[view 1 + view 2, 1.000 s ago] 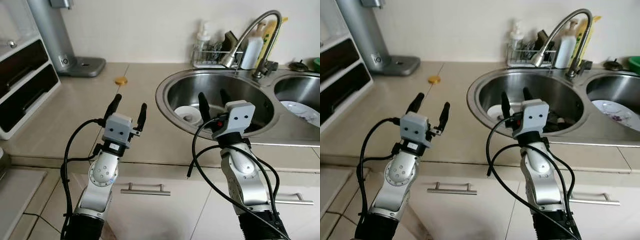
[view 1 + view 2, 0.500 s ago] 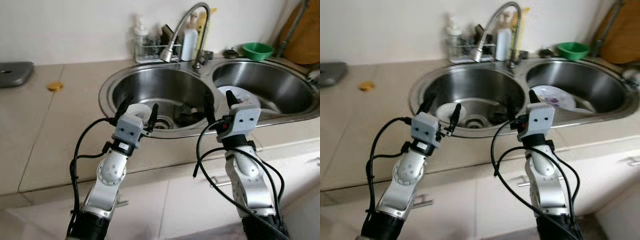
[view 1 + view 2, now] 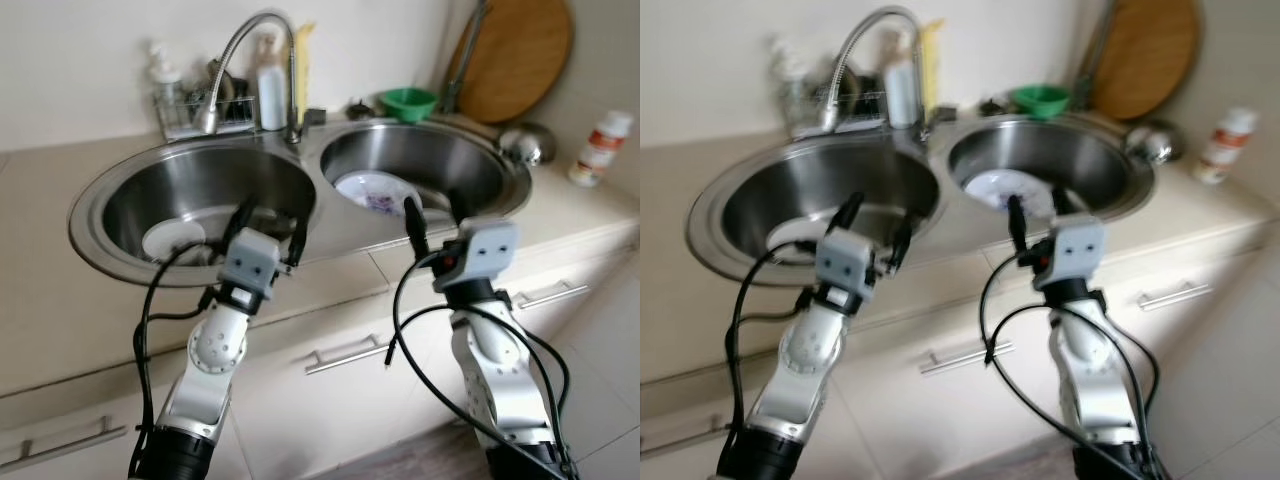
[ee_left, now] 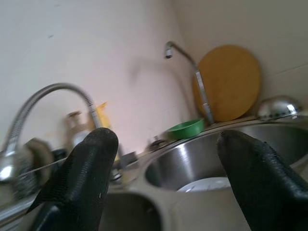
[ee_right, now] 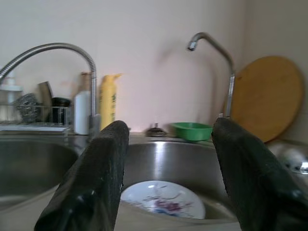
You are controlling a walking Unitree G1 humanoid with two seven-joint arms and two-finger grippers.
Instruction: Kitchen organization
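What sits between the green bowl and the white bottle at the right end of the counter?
In the left eye view, a round wooden board leaning on the wall and a steel bowl lie between the green bowl and the white bottle.

i'm looking at a home kitchen: a steel double sink [image 3: 300,215] set in a beige counter [image 3: 40,320], a curved faucet [image 3: 245,60], dish soap bottles [image 3: 268,90], a wooden cutting board [image 3: 515,55], cabinet drawers [image 3: 345,350] below.

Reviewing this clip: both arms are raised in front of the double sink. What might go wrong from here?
1. The patterned plate leans tilted in the right basin; a grab by the open right end effector may make it slip or chip.
2. The left end effector, also open, hangs over the left basin's rim, and its dangling cable could snag there.
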